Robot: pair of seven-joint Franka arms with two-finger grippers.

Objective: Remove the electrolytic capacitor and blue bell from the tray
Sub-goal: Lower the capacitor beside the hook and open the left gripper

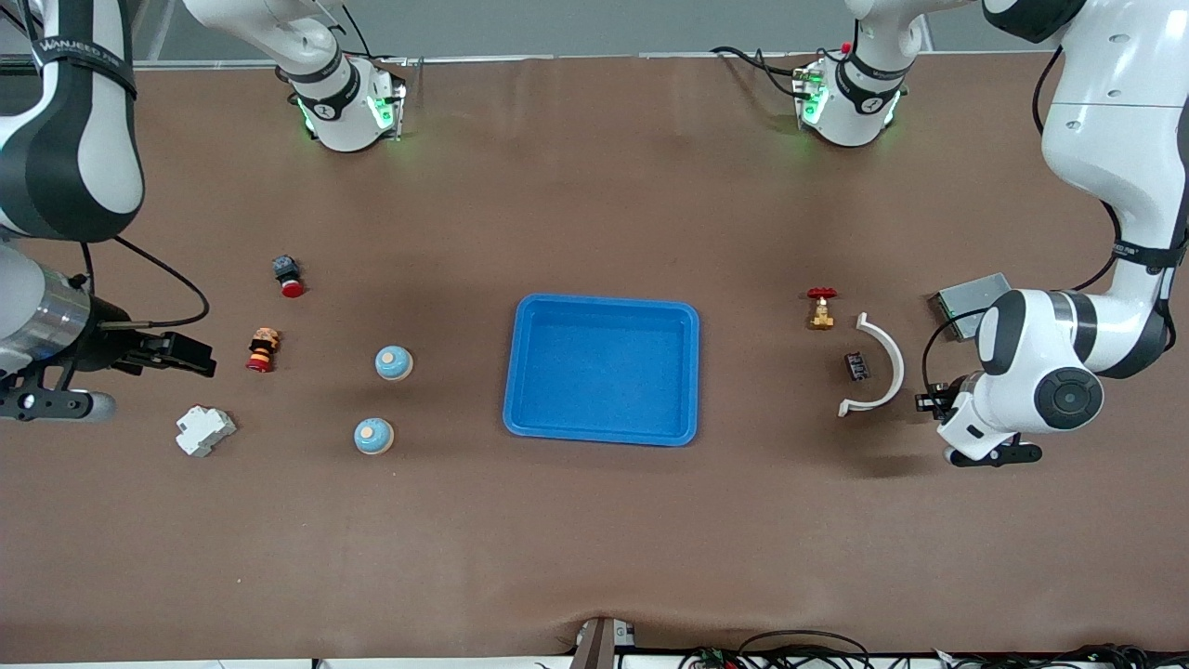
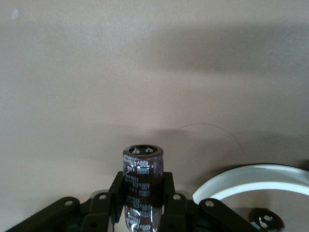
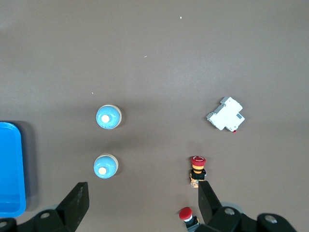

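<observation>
My left gripper (image 2: 141, 187) is shut on a dark brown capacitor (image 2: 141, 166), which stands upright between its fingers. In the front view this gripper (image 1: 930, 401) hangs low beside a white curved piece, and the wrist hides the held capacitor. Another capacitor (image 1: 856, 365) lies on the table inside that curve. Two blue bells (image 1: 394, 362) (image 1: 373, 435) sit between the blue tray (image 1: 602, 372) and the right arm's end. My right gripper (image 1: 198, 358) is open and empty, above the table near that end; its wrist view looks down on both bells (image 3: 108, 117) (image 3: 105, 166).
Two red push buttons (image 1: 288, 275) (image 1: 263, 349) and a white breaker (image 1: 205, 430) lie near the right gripper. A brass valve with a red handle (image 1: 821, 308), the white curved piece (image 1: 893, 350) and a grey metal box (image 1: 966, 299) lie toward the left arm's end.
</observation>
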